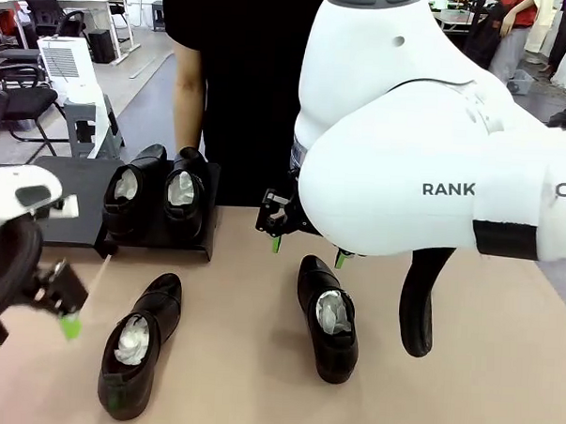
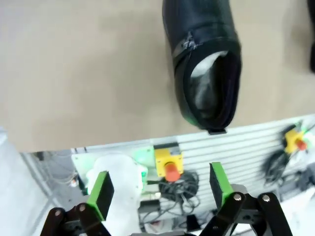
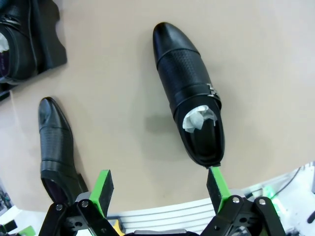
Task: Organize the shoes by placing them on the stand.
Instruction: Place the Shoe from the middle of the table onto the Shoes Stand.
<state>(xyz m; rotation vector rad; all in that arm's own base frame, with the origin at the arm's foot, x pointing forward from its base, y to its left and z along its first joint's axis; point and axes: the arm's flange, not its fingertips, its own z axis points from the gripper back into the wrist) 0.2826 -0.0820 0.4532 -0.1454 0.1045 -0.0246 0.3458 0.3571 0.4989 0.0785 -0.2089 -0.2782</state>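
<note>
Black leather, half sorted: one pair of shoes [image 1: 183, 191] sits on the stand [image 1: 155, 236], and two more lie on the table [image 1: 247, 389] on the robot's side of it. The right gripper [image 1: 308, 251] hangs wide open and empty over the loose shoe [image 3: 189, 98] in front of the stand and off to its right. That looks like the approach for pick number three. Next it needs to drop, straddle the shoe across its middle, close, then carry it over. The dark flat stretch left of the pair looks like the free room. The left gripper [image 1: 29, 330], pads also spread wide with nothing between them, is moving well above the table before the stand's left end, just beside the other loose shoe [image 1: 141, 342]. Watch the person's arm [image 1: 188, 95] directly behind the stand, close above the pair.
</note>
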